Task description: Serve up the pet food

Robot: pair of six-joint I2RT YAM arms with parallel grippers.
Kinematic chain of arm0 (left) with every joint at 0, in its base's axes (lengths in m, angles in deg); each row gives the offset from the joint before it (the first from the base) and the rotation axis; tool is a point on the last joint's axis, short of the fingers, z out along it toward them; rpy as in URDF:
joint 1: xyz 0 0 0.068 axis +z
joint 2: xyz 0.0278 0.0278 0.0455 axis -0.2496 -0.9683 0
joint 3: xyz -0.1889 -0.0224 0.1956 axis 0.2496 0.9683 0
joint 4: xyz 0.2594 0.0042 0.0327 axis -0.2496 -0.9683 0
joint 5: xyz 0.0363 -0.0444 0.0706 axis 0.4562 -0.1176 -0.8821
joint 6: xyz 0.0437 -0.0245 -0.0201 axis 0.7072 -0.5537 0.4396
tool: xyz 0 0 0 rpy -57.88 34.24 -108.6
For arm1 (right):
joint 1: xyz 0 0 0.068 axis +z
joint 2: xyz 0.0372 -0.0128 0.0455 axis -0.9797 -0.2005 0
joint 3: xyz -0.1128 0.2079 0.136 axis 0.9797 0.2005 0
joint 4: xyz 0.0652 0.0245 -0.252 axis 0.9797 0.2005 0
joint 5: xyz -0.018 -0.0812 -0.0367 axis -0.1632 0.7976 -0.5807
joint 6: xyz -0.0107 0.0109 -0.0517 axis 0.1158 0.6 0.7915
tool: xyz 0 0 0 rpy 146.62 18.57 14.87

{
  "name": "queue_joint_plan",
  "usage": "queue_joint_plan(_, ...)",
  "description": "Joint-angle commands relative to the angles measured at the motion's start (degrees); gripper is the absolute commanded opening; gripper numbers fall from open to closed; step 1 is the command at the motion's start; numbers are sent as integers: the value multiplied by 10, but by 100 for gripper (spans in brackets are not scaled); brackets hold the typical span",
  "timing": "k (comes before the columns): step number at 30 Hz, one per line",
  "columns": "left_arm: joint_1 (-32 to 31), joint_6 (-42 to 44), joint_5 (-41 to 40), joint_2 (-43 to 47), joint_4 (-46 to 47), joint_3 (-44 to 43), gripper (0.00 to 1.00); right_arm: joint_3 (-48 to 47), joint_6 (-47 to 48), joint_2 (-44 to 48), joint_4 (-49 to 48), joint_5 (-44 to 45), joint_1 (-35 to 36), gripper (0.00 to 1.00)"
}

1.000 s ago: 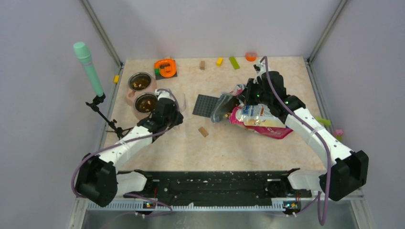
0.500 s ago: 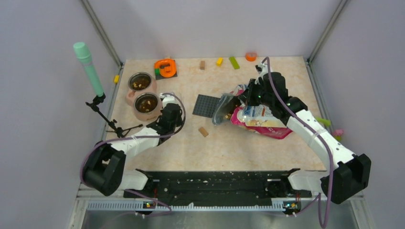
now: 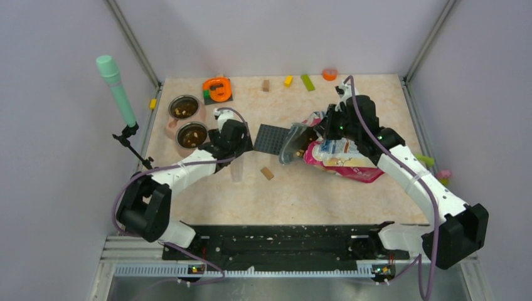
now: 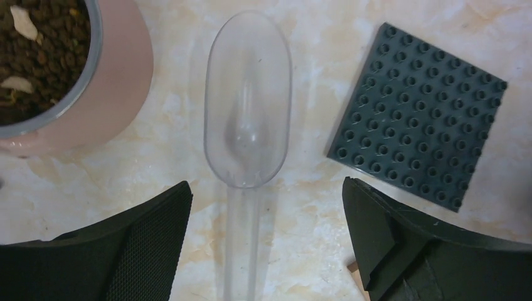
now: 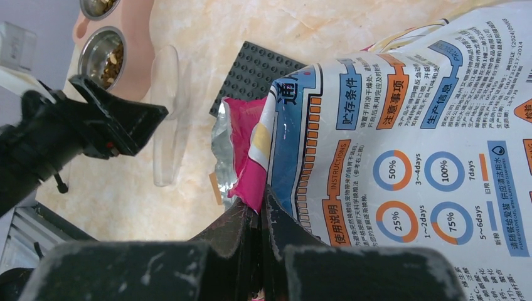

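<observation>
Pet food bag (image 3: 342,157) on its side on the table (image 3: 301,194), right jaws pinching its opened top, left jaws wide over a clear scoop (image 4: 248,106).
The glossy pink-and-blue bag lies just right of the dark grey studded plate (image 3: 271,138), with its open mouth turned toward the plate. The right gripper (image 5: 257,210) has its jaws closed tight on the pink edge of that mouth. Left of the plate the plastic scoop lies flat, between the plate and a pink bowl (image 4: 119,75) that holds brown kibble (image 4: 37,56). The left gripper (image 4: 266,188) hangs over the scoop's handle with its jaws spread wide, one on each side and apart from it.
</observation>
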Motion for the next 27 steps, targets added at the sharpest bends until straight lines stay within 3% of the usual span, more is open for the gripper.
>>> queue_joint_plan(1, -3, 56, 21, 18, -52, -64, 93, -28, 26, 33, -3, 6, -1, 0)
queue_joint_plan(10, -17, 230, 340, 5, -12, -164, 86, -52, 68, 51, 85, 8, -1, 0)
queue_joint_plan(16, -67, 301, 403, -12, -8, -192, 90, -52, 71, 70, 118, 10, -1, 0)
queue_joint_plan(27, -125, 268, 443, -60, 26, -213, 91, -41, 44, 102, 125, 27, -1, 0)
